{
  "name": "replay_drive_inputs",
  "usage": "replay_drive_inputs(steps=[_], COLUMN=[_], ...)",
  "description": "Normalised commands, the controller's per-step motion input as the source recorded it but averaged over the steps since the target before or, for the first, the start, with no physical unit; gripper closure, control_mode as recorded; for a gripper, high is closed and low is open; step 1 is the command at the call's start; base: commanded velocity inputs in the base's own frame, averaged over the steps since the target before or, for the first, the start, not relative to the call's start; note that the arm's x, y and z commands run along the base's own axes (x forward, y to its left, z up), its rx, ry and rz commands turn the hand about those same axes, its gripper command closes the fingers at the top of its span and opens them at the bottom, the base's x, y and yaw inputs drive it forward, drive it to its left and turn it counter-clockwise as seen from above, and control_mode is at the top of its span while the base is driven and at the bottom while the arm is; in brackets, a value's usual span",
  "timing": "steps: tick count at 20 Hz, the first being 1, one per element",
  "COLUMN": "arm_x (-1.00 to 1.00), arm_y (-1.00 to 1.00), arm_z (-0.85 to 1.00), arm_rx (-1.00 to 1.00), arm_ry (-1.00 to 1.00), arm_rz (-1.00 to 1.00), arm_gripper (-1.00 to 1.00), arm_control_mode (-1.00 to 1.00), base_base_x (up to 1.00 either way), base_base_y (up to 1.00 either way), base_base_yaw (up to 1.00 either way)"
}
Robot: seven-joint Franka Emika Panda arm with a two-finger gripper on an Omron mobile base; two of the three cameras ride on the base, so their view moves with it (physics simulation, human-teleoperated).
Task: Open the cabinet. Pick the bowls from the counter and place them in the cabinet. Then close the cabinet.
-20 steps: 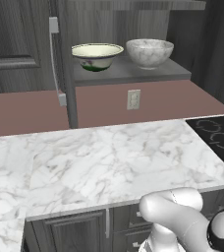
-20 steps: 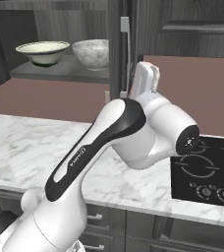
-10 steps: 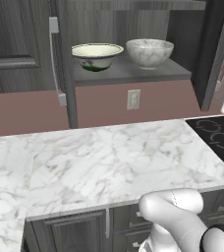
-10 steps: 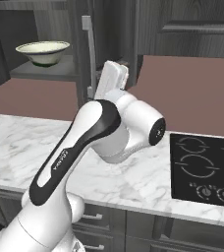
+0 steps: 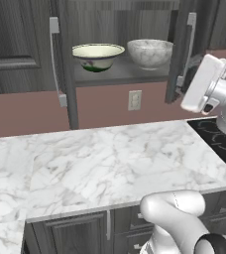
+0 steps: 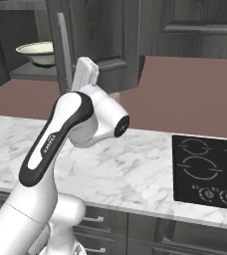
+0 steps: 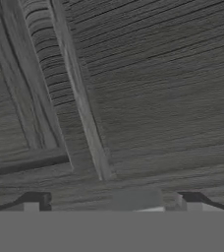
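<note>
The cabinet (image 5: 120, 74) has its left door swung wide and its right door (image 5: 177, 54) partly swung across the opening. On its shelf sit both bowls, the cream bowl (image 5: 97, 55) (image 6: 38, 52) on the left and the marbled bowl (image 5: 149, 52) on the right. My white hand (image 5: 204, 84) (image 6: 85, 74) is up against the outer face of the right door (image 6: 100, 40), beside its silver bar handle (image 5: 189, 49) (image 6: 63, 50). In the hand view my gripper (image 7: 111, 201) is open, empty, with the door's wood-grain panel (image 7: 148, 88) close in front. The counter (image 5: 110, 158) (image 6: 135, 164) bears no bowl.
A black cooktop (image 6: 207, 167) (image 5: 219, 139) lies at the right end of the counter. A wall outlet (image 5: 134, 100) sits under the cabinet. The open left door's handle (image 5: 53, 59) juts out over the counter. Low dark cabinets (image 5: 75, 233) run below the front edge.
The hand has swept left, and the right door has swung with it towards shut, covering the marbled bowl in the right base view. The bowls and the left door have not moved.
</note>
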Motion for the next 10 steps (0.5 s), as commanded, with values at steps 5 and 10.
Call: replay_drive_inputs(steps=[5,10], arm_x=[0.89,0.99], arm_y=[1.00,0.91], arm_z=[0.20,0.00], arm_rx=[-0.14,-0.17], arm_ry=[-0.22,-0.01], arm_rz=[-0.10,-0.26], arm_gripper=[-1.00,-1.00], arm_control_mode=[-1.00,-1.00], base_base_x=[0.00,0.00], base_base_y=[0.00,0.00], base_base_yaw=[0.00,0.00])
